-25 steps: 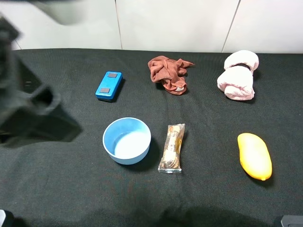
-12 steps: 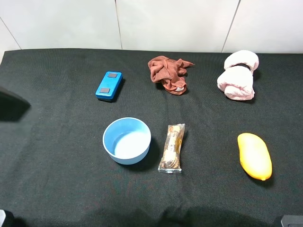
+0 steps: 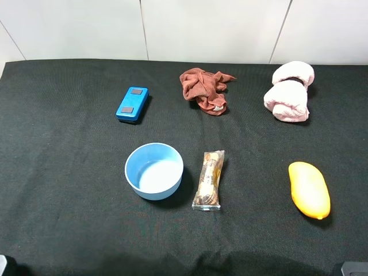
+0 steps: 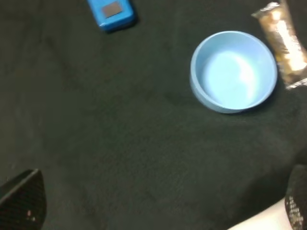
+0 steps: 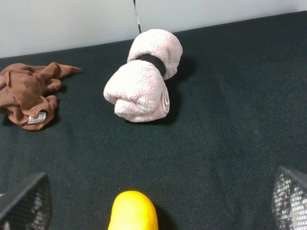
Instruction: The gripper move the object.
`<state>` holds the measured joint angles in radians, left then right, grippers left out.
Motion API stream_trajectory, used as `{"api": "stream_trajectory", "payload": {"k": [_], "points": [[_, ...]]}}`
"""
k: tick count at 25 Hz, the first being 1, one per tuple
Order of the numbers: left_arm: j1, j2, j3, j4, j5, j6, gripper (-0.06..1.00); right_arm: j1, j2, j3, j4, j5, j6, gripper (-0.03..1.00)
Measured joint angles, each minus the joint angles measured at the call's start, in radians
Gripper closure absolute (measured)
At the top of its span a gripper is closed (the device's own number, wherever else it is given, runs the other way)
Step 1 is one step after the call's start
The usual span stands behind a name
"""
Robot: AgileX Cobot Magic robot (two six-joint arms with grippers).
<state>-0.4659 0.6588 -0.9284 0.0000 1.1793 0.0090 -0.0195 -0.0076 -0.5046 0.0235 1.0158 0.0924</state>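
Note:
The object, a round light-blue bowl (image 3: 154, 171) with a pale inside, stands upright on the black cloth between a blue box and a snack packet. In the left wrist view the bowl (image 4: 233, 71) lies well ahead of my left gripper (image 4: 160, 199). That gripper's black fingertips (image 4: 23, 201) sit far apart at the frame's corners, open, with only cloth between them. My right gripper (image 5: 158, 197) is open too and hangs above a yellow fruit (image 5: 133, 213). Neither gripper touches anything, and neither shows over the table in the exterior high view.
A blue rectangular box (image 3: 132, 104) lies behind the bowl and a snack packet (image 3: 209, 179) right beside it. A brown rag (image 3: 204, 89) and a rolled pink towel (image 3: 289, 91) lie at the back. The yellow fruit (image 3: 309, 190) is at the front right.
The left arm, a dark blur at the left of the exterior high view one second ago, has drawn out of that view. No object has moved.

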Motion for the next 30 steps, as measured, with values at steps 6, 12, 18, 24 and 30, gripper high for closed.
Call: {"api": "stream_trajectory", "payload": {"k": [6, 12, 18, 24, 30], "points": [[0.167, -0.177, 0.133, 0.0, 0.0, 0.014, -0.05, 0.0, 0.0, 0.0, 0.0, 0.001, 0.0, 0.27], [0.301, -0.362, 0.282, 0.0, -0.021, 0.015, -0.05, 0.0, 0.0, 0.0, 0.0, 0.001, 0.0, 0.27], [0.355, -0.51, 0.386, 0.0, -0.091, 0.017, -0.05, 0.0, 0.0, 0.0, 0.0, 0.001, 0.0, 0.27], [0.358, -0.625, 0.437, -0.014, -0.109, 0.017, -0.05, 0.0, 0.0, 0.0, 0.0, 0.001, 0.0, 0.27], [0.358, -0.663, 0.437, -0.014, -0.115, 0.017, -0.05, 0.0, 0.0, 0.0, 0.001, 0.0, 0.0, 0.27]]}}
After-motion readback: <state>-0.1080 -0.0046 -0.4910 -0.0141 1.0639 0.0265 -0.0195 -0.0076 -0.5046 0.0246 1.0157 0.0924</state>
